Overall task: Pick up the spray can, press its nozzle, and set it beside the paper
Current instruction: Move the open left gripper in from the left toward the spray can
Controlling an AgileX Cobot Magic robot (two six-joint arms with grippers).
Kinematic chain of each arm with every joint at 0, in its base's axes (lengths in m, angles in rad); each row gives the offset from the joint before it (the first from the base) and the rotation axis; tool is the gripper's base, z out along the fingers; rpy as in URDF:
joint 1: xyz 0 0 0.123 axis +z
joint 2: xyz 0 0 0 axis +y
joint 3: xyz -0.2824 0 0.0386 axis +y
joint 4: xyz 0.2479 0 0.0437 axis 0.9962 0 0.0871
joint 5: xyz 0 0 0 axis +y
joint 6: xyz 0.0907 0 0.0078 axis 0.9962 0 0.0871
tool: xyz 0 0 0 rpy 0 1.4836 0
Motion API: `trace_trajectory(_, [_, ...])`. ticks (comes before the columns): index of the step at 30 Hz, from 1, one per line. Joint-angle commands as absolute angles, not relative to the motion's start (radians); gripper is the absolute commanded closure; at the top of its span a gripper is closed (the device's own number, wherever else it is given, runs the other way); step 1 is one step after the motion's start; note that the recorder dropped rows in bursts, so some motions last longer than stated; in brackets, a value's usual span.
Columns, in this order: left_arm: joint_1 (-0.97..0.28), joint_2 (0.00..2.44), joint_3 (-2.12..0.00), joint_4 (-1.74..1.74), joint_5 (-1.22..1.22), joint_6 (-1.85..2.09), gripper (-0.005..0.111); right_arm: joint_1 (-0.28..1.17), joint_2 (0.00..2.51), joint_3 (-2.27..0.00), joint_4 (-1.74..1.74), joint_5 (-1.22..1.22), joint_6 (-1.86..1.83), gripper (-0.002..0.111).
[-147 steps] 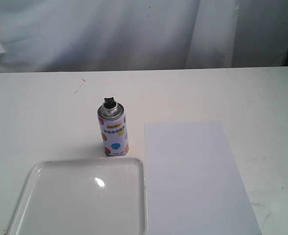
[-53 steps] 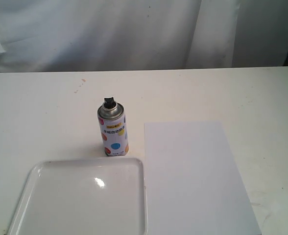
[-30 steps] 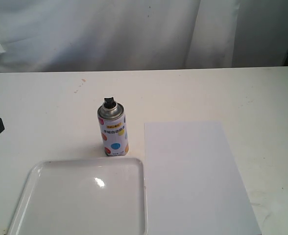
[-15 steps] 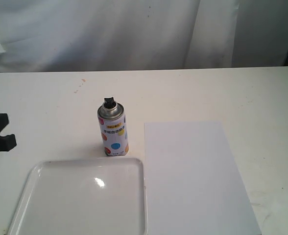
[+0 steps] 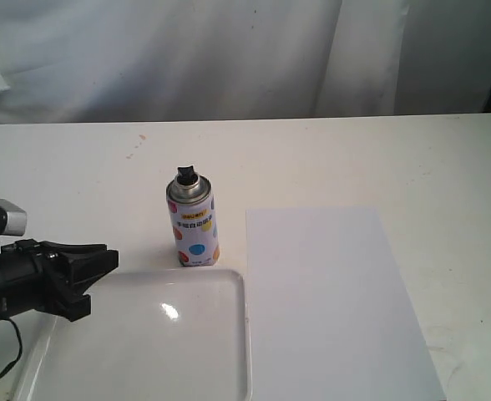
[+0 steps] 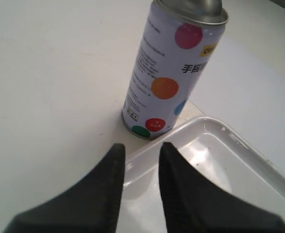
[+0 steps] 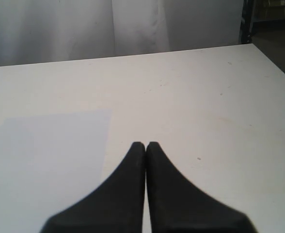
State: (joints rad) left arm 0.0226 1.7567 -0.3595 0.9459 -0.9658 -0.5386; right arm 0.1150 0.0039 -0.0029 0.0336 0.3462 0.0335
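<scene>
Left wrist view: the left gripper (image 6: 141,147) points straight at the spray can (image 6: 169,82), which sits ahead of the jaws and a little off to one side. The jaws are apart, but the gap looks narrower than the can body, so you probably need to open wider before closing in.

The can stands upright on the white table (image 5: 354,159) with its long axis vertical and the black nozzle (image 5: 185,175) on top. It is just past the far edge of the glossy white tray (image 5: 145,351), near that tray's far right corner. The paper (image 5: 329,301) lies flat to the can's right, near but not touching.

The left arm is clearly nearer. Its fingers hang over the tray's far left corner, low and roughly level with the lower half of the can. The right gripper (image 7: 146,144) has its jaws pressed together and sits away over bare table at the paper's edge, with no can in its view.

The surface is smooth, flat and hard. There is free room all round the can except the tray rim at its base, so keep the fingers above that rim. The can is tall and narrow, and a side bump could tip it.
</scene>
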Motion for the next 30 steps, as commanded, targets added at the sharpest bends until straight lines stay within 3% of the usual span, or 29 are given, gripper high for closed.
trace_trajectory(1, [0.019,1.771,-0.367,0.921,-0.983,-0.546,0.081,0.109,0.000,0.000,0.025,0.345,0.038,0.108])
trace_trajectory(6, [0.019,1.771,-0.367,0.910,-0.990,-0.546,0.081,0.109,0.000,0.000,0.025,0.345,0.038,0.108])
trace_trajectory(9, [0.019,1.771,-0.367,0.907,-0.990,-0.546,0.072,0.109,0.000,0.000,0.025,0.345,0.038,0.108])
trace_trajectory(11, [0.019,1.771,-0.367,0.893,-0.990,-0.549,0.055,0.109,0.000,0.000,0.025,0.345,0.038,0.108])
trace_trajectory(13, [0.019,1.771,-0.367,0.846,-0.990,-0.596,0.028,0.109,0.000,0.000,0.025,0.345,0.038,0.108])
trace_trajectory(16, [0.019,1.771,-0.367,0.793,-0.981,-0.620,0.002,0.109,0.000,0.000,0.025,0.345,0.038,0.108])
trace_trajectory(26, [0.019,1.771,-0.367,0.790,-0.972,-0.500,0.002,0.109,0.000,0.000,0.025,0.345,0.038,0.108])
trace_trajectory(30, [0.019,1.771,-0.367,0.790,-1.073,-0.377,0.002,0.109,0.000,0.000,0.025,0.345,0.038,0.108])
